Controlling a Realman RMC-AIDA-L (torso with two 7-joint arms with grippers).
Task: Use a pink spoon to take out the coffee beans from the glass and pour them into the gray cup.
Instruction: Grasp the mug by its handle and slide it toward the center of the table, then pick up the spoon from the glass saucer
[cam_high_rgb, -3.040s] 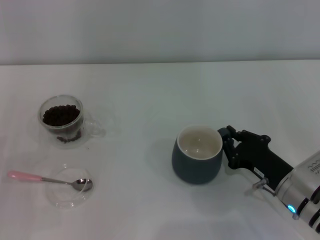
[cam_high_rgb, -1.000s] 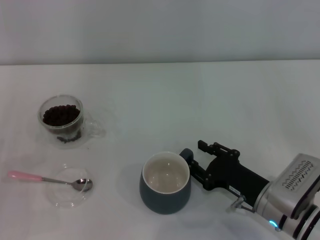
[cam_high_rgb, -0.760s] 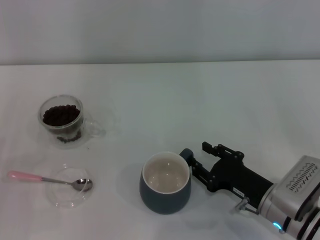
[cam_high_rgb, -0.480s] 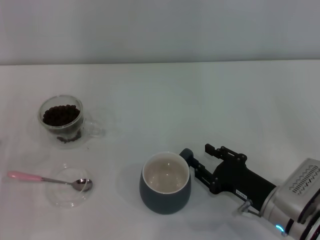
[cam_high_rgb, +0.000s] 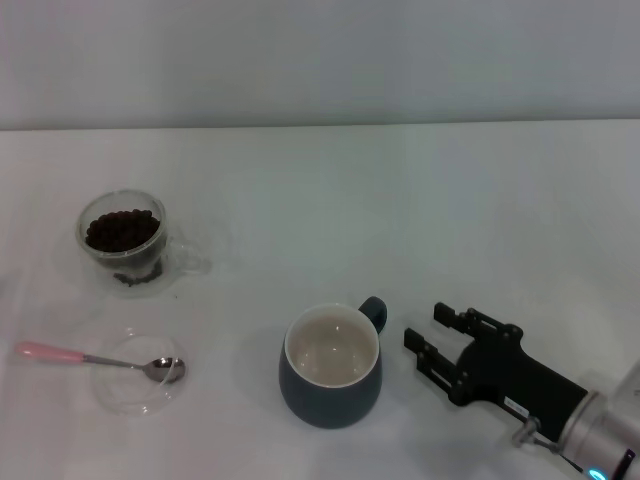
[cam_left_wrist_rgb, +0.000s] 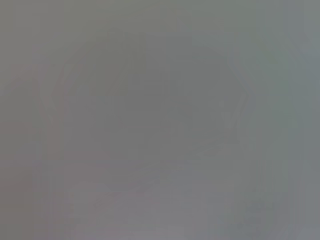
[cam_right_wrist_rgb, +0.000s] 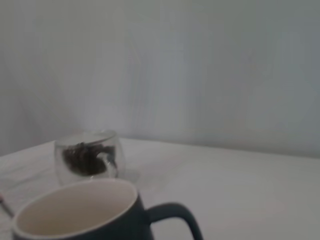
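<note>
Gray cup (cam_high_rgb: 331, 367) upright, right pincer (cam_high_rgb: 428, 335) open just beside, apart.

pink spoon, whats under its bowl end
The metal bowl of the pink-handled teaspoon rests on a flat clear glass saucer. Through the saucer only white table shows, nothing else hidden there.

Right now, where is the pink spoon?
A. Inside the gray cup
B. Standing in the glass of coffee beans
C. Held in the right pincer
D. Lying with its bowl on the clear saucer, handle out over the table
D. In the head view the pink spoon lies with its metal bowl on the clear saucer; the right pincer is open and empty beside the gray cup.
</note>
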